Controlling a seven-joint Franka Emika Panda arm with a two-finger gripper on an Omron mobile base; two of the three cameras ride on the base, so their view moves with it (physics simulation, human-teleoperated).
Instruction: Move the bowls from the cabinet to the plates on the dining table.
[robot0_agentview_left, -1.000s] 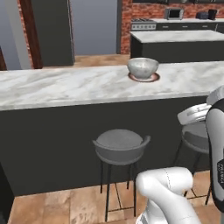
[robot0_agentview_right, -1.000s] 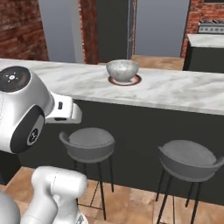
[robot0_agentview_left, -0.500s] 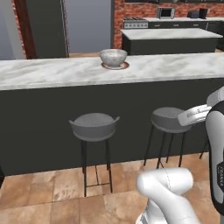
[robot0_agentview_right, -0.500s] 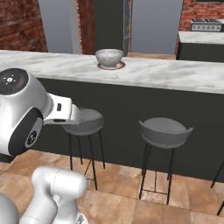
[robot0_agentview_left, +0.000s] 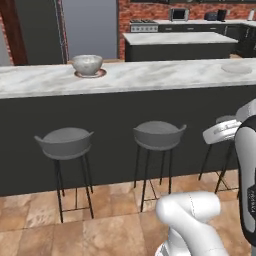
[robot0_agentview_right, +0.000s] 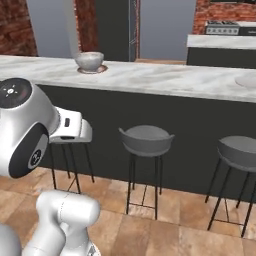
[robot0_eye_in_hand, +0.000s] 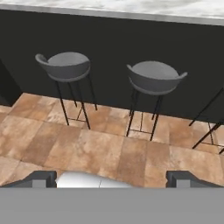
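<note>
A white-grey marbled bowl (robot0_agentview_left: 87, 64) (robot0_agentview_right: 89, 60) sits on a plate with a reddish-brown rim at the left of the dining table (robot0_agentview_left: 150, 75) (robot0_agentview_right: 165, 80). Another plate (robot0_agentview_left: 236, 69) (robot0_agentview_right: 247, 81) lies bare at the table's right end. My gripper (robot0_eye_in_hand: 112, 179) is open and holds nothing; it points down at the tiled floor in front of the table, well short of the bowl. Its dark fingertips (robot0_eye_in_hand: 40, 178) stand wide apart. The cabinet is out of view.
Grey bar stools (robot0_agentview_left: 65, 142) (robot0_agentview_left: 159, 135) (robot0_eye_in_hand: 155, 78) stand along the table's dark side (robot0_agentview_right: 175, 135). Brown floor tiles (robot0_eye_in_hand: 109, 144) lie between me and the stools. A second counter (robot0_agentview_left: 177, 40) and a brick wall (robot0_agentview_left: 150, 10) are behind the table.
The base has driven back from the table and turned, so the whole scene has shifted: the bowl now appears farther away and to the left. The gripper stays open.
</note>
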